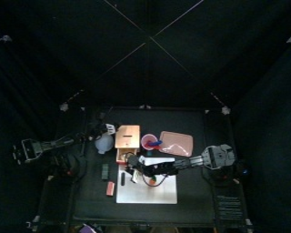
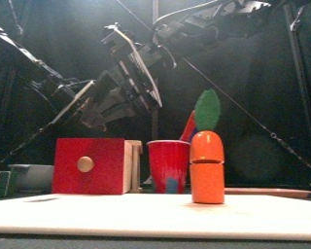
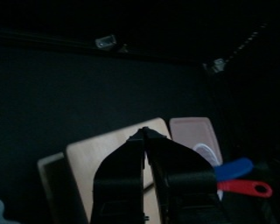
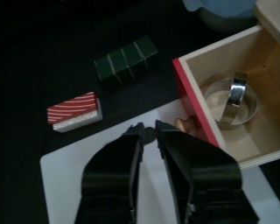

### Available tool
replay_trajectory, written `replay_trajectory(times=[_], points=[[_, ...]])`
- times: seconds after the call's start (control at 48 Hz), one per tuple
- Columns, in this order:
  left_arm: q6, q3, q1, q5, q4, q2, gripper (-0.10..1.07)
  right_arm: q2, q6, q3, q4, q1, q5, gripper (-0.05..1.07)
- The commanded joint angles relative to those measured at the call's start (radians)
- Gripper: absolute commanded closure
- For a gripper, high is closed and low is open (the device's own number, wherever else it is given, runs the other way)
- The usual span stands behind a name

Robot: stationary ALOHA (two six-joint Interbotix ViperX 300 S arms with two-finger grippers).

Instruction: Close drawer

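Observation:
A wooden box with a red-fronted drawer stands left of centre on the table. The drawer is pulled out, and a metal ring lies inside it. The front view shows its red front with a round knob. My right gripper is shut and empty, its tips close to the drawer's red front; in the top view it hangs just before the box. My left gripper is shut and empty above the box's wooden top, at the table's left.
A red cup and an orange toy carrot with a green leaf stand right of the box. A pink tray lies at the right. A green block and a red striped block lie beside the white mat.

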Motion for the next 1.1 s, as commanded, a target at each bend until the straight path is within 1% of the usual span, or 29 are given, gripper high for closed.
replay_trajectory(times=[0.0,0.062,0.146,0.312,0.521,0.75,0.938,1.083], points=[[0.002,-0.058,0.021,0.011,0.020,0.044,0.79,-0.017,0.000,-0.031,-0.003,-0.003,-0.003,0.62],[0.002,-0.080,0.028,0.028,0.025,0.077,0.78,-0.005,0.000,-0.038,-0.002,-0.003,-0.002,0.64],[0.003,-0.107,0.032,0.069,0.026,0.118,0.78,0.011,0.000,-0.051,0.000,-0.005,-0.002,0.64],[0.003,-0.138,0.034,0.135,0.049,0.163,0.78,0.031,0.000,-0.067,-0.003,-0.020,0.017,0.64],[0.002,-0.130,0.037,0.160,0.069,0.160,0.78,0.032,-0.002,-0.071,-0.006,-0.061,0.087,0.64],[0.003,-0.123,0.044,0.181,0.071,0.160,0.78,0.046,-0.040,-0.098,-0.009,-0.089,0.091,0.64],[0.003,-0.123,0.046,0.183,0.072,0.156,0.78,0.064,-0.114,-0.140,0.023,-0.118,0.123,0.64],[0.005,-0.121,0.046,0.198,0.072,0.153,0.78,0.063,-0.172,-0.146,0.058,-0.137,0.158,0.64]])
